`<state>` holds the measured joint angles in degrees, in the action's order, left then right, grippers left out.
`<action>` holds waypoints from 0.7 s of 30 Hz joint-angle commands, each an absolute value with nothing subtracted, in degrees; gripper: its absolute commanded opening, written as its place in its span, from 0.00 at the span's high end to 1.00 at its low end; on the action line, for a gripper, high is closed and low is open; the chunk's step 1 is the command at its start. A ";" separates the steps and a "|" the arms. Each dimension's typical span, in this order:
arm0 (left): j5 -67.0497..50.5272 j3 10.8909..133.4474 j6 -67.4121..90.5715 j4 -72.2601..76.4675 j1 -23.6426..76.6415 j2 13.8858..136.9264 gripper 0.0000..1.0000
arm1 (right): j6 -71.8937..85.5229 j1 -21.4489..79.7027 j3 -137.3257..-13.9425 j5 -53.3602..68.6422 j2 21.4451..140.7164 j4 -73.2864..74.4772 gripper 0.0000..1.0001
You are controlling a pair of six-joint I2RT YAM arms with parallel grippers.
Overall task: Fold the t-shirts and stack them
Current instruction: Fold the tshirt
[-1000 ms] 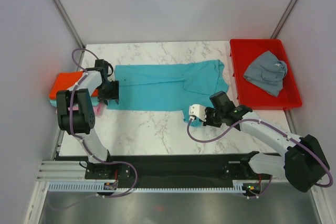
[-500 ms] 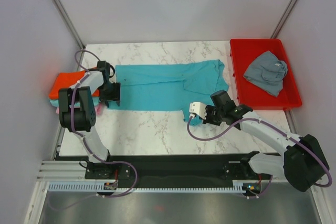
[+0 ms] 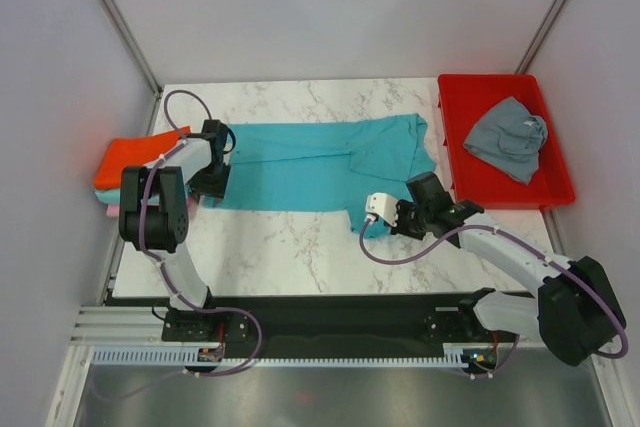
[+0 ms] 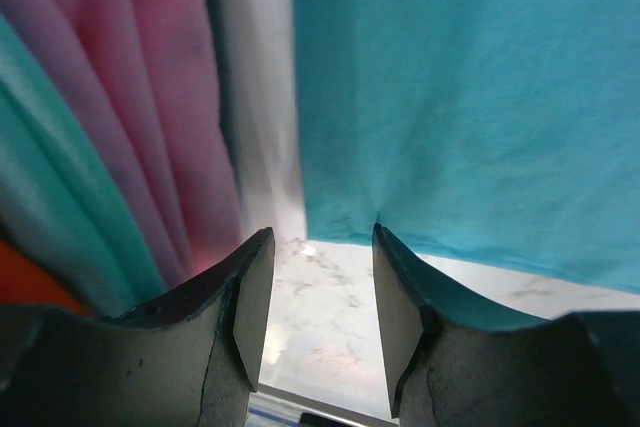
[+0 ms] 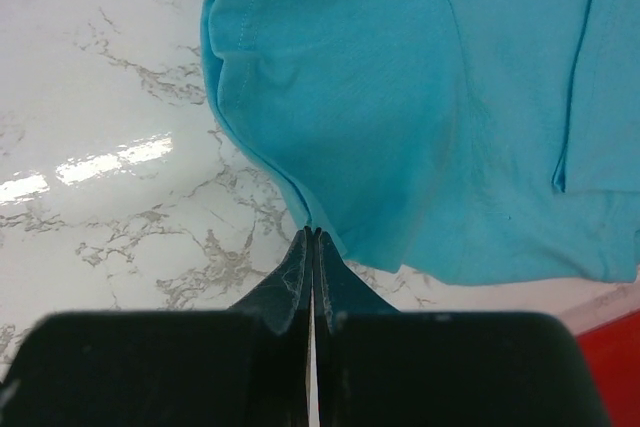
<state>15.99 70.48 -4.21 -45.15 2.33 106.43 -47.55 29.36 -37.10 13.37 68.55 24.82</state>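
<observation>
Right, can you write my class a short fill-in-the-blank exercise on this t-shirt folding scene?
1. The grey t-shirt lies crumpled in the ___ tray.
2. The right end effector pinches the near sleeve of the turquoise t-shirt, so its jaws are ___.
3. The left end effector, at that shirt's left corner, grips nothing, and its jaws are ___.

Missing words: red; shut; open.
</observation>
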 commanded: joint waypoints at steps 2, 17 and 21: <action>26.10 69.70 -10.10 -42.80 2.11 102.66 0.49 | -47.20 28.83 -36.48 13.88 67.24 23.56 1.00; 14.06 69.44 -7.56 -46.32 2.46 104.76 0.49 | -46.93 28.13 -36.04 13.80 66.71 23.03 1.00; 13.71 69.87 -7.38 -46.23 2.46 105.73 0.49 | -46.58 28.04 -36.04 13.80 66.80 23.12 1.00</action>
<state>15.55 69.12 -7.97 -45.78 2.37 104.77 -47.27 28.25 -36.03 13.39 67.88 24.18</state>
